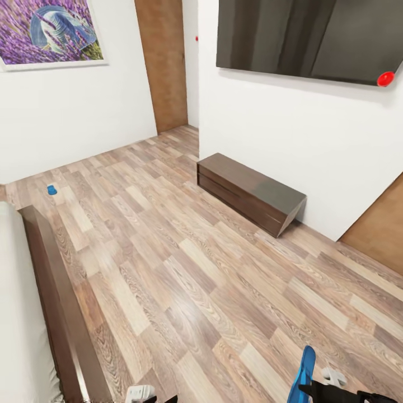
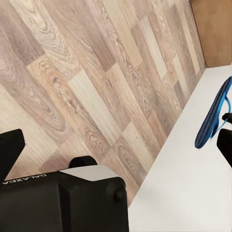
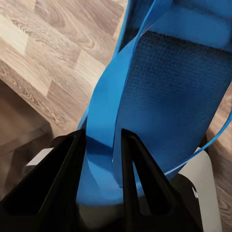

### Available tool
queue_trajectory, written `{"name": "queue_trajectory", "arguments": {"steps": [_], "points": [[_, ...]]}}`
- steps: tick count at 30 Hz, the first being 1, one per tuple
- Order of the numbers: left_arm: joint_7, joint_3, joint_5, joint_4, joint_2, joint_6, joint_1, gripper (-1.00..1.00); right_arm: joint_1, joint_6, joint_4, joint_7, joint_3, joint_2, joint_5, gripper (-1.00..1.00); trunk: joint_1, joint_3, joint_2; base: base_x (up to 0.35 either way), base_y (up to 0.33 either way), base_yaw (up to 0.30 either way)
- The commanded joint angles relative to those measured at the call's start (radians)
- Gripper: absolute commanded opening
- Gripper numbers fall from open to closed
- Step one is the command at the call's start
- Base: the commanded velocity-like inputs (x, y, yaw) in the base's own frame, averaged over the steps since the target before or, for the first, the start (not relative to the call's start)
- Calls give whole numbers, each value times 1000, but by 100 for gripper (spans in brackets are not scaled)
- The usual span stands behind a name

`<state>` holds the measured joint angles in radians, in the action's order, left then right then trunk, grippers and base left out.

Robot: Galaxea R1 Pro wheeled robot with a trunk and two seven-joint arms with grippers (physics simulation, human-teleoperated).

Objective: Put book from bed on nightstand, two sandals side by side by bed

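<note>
Between the right gripper's [image 3: 104, 145] closed fingers, 1 blue sandal [image 3: 164, 92] hangs pinched by its strap. Sandal 2 [image 1: 51, 190] lies far across the floor [image 1: 184, 268], past the bed [image 1: 53, 302]. Keep the pinch firm while driving; left gripper's [image 1: 146, 396] state unclear.

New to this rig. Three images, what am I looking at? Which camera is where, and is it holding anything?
This is a simulated wheeled robot with two arms; a person steers it. The large picture comes from its head camera, looking down over a wood floor. The bed runs along the left edge, a low dark bench cabinet stands against the white wall, and one blue sandal lies far off on the floor. The other two pictures come from cameras on each wrist, looking along the fingers. The right gripper is clamped on a strap of the second blue sandal, also seen at the head view's bottom edge. For the left gripper, I can't tell whether it is open or shut.
</note>
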<state>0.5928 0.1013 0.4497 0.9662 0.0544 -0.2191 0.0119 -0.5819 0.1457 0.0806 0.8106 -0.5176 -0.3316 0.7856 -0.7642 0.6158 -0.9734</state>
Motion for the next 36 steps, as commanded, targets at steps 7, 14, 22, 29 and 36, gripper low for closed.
{"name": "queue_trajectory", "arguments": {"steps": [7, 14, 22, 29, 36], "points": [[-1, 1, 10, 2, 1, -9, 0, 100, -1, 9, 2, 7, -5, 0, 12, -100, 0, 2, -1, 0, 0, 150], [-1, 1, 10, 2, 1, -9, 0, 100, -1, 9, 2, 8, -5, 0, 12, -100, 0, 2, -1, 0, 0, 1], [-1, 1, 10, 2, 1, -9, 0, 100, -1, 8, 2, 8, -5, 0, 12, -100, 0, 2, -1, 0, 0, 79], [-1, 1, 9, 2, 1, -9, 0, 100, -1, 8, 2, 8, -5, 0, 12, -100, 0, 2, -1, 1, 0, 274], [-2, 1, 9, 2, 1, -9, -1, 100, -1, 9, 2, 8, -4, 0, 12, -100, 0, 2, -1, 63, -49, 292]]}}
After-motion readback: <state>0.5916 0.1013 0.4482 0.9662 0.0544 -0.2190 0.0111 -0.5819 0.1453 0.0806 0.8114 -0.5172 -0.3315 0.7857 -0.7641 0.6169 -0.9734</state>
